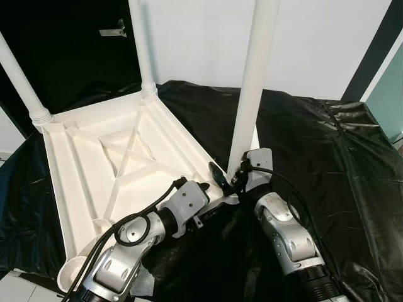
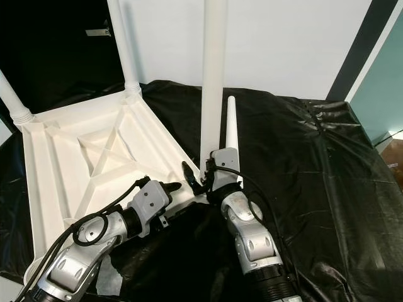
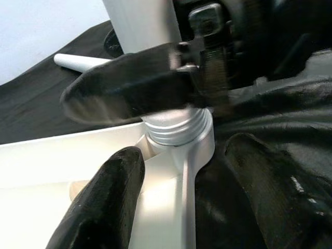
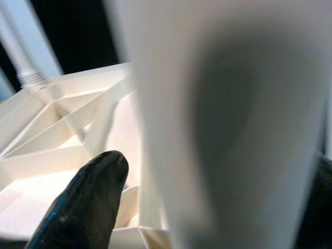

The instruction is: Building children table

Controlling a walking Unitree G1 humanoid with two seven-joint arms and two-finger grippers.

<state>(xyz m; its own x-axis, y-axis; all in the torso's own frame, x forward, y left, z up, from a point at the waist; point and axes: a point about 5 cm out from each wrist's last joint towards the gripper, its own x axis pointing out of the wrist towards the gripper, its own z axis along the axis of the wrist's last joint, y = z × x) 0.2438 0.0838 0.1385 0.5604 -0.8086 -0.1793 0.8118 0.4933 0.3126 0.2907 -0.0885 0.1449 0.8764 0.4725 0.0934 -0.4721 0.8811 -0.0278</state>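
Right jaws spread around upright leg (image 1: 252,94) (at socket) | left jaws spread beside tabletop (image 1: 94,163).

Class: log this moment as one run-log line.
step: screwing third white plastic leg into upturned white tabletop | right gripper: open around leg base | left gripper: open at socket | spare leg: on black sheet

Bright, even light; both wrist views blurred, eye views sharp.

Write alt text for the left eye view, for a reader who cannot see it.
The right gripper is open around the base of a white table leg standing in a corner of the upturned white tabletop. The left gripper is at the same corner. Two other legs stand upright; black sheeting lies beneath.
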